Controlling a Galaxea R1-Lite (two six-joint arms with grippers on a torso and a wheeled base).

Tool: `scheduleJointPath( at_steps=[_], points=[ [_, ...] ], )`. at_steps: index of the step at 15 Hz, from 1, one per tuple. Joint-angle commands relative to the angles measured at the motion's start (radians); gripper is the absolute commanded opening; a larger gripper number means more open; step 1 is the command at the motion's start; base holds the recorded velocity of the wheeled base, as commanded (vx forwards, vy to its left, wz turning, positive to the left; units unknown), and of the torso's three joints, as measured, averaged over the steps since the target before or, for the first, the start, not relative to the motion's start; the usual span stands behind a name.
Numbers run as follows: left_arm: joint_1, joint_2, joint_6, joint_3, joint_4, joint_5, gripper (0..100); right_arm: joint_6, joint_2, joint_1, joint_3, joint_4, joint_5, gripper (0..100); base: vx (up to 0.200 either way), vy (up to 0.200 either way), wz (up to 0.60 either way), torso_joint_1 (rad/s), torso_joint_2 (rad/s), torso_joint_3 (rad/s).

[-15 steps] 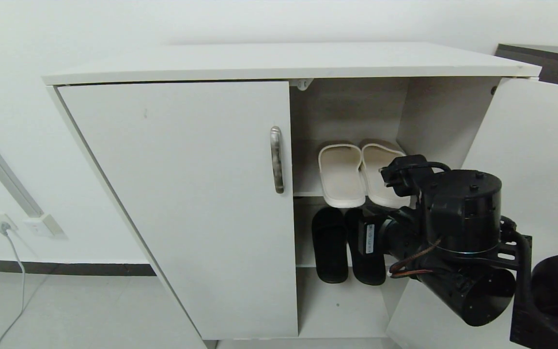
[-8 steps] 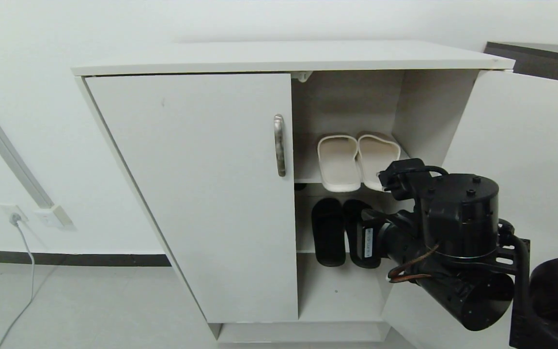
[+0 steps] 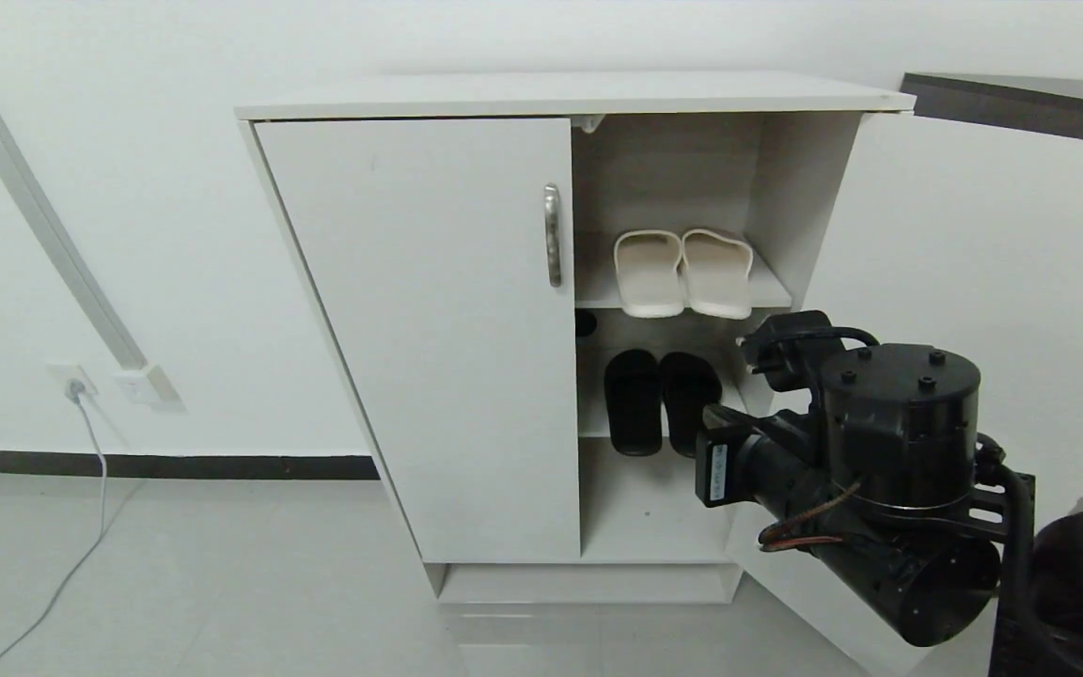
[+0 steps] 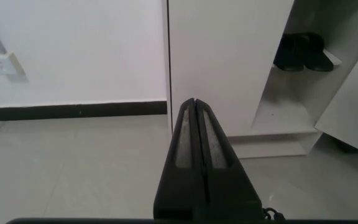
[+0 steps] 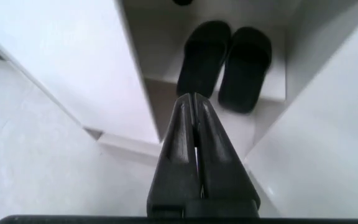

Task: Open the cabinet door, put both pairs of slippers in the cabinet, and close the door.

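- The white cabinet [image 3: 560, 94] stands against the wall. Its right door [image 3: 974, 282] is swung wide open and its left door [image 3: 447, 329] is closed (the metal handle [image 3: 553, 235] sits at the inner edge of this closed door)
- The beige slippers [image 3: 682, 273] lie side by side on the upper shelf of the open compartment, touching each other
- The black slippers [image 3: 659, 400] lie side by side on the shelf just below the beige pair
- The right gripper [image 5: 194, 99] has its two fingers pressed together, with nothing between them. It is in front of the open compartment, beside the inner face of the right door, and it points toward the black slippers without touching them
- The left gripper [image 4: 194, 102] also has its fingers together and holds nothing. It hangs over the grey floor [image 4: 73, 162], in front of the closed left door and apart from it
- A wall socket [image 3: 71, 381] with a grey cable [image 3: 81, 527] plugged in is on the wall to the left of the cabinet
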Motion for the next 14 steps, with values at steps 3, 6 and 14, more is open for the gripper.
scheduleJointPath(
  at_steps=[3,6,14],
  points=[
    [0.0,0.0,0.0,0.0,0.0,0.0,0,-0.001,0.004,-0.001,0.019,-0.013,0.002,0,-0.2,0.0,0.0,0.005,0.0,0.006],
    [0.0,0.0,0.0,0.0,0.0,0.0,0,-0.004,0.011,-0.001,0.025,-0.018,0.002,0,-0.2,0.0,0.0,0.002,0.0,0.004],
    [0.0,0.0,-0.002,0.0,0.0,0.0,0,-0.006,0.027,-0.003,0.031,-0.018,0.003,0,0.0,0.0,0.0,0.0,0.0,0.0]
  ],
)
